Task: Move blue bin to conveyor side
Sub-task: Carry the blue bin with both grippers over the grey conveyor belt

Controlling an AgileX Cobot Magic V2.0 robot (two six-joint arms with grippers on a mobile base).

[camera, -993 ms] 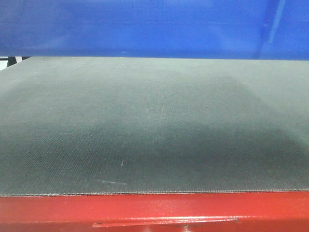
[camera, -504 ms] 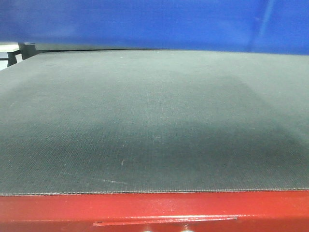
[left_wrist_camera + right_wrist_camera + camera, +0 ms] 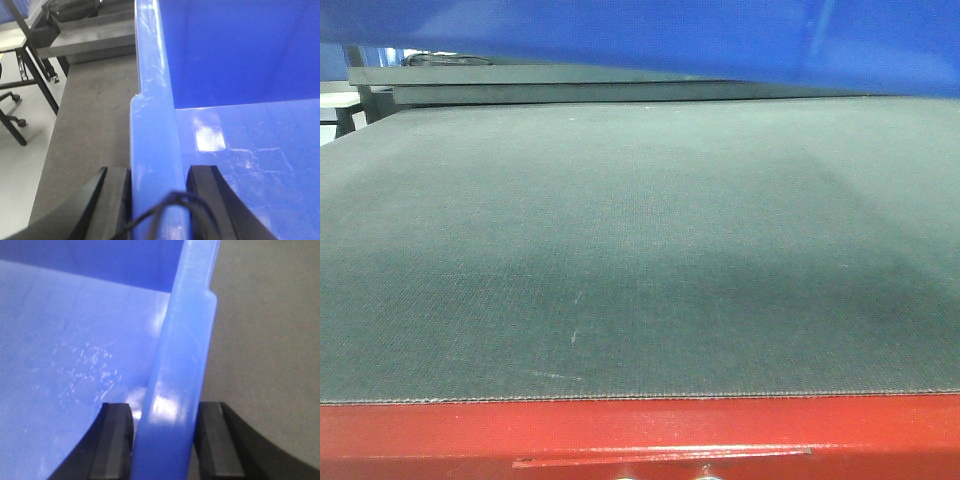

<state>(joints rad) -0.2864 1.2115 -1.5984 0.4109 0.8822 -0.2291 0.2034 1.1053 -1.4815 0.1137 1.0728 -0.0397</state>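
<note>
The blue bin (image 3: 720, 30) fills the top strip of the front view, its underside clear of the conveyor (image 3: 640, 250) and higher on the left than on the right. In the left wrist view my left gripper (image 3: 157, 172) is shut on the bin's thick left rim (image 3: 150, 100), one finger outside over the belt (image 3: 95, 125) and one inside. My right gripper (image 3: 165, 407) is shut on the opposite rim (image 3: 185, 330) in the same way, with the belt (image 3: 265, 340) beside it. The bin's glossy floor looks empty.
The red metal front edge (image 3: 640, 435) runs along the near side of the belt. Behind the belt stands a dark flat platform (image 3: 520, 80). To the left are black frame legs (image 3: 35, 60) and a chair's wheeled base (image 3: 12, 115) on a pale floor.
The bin's lower edge has risen in the front view, more on the left than on the right. This uncovers more belt and the dark platform behind it.
</note>
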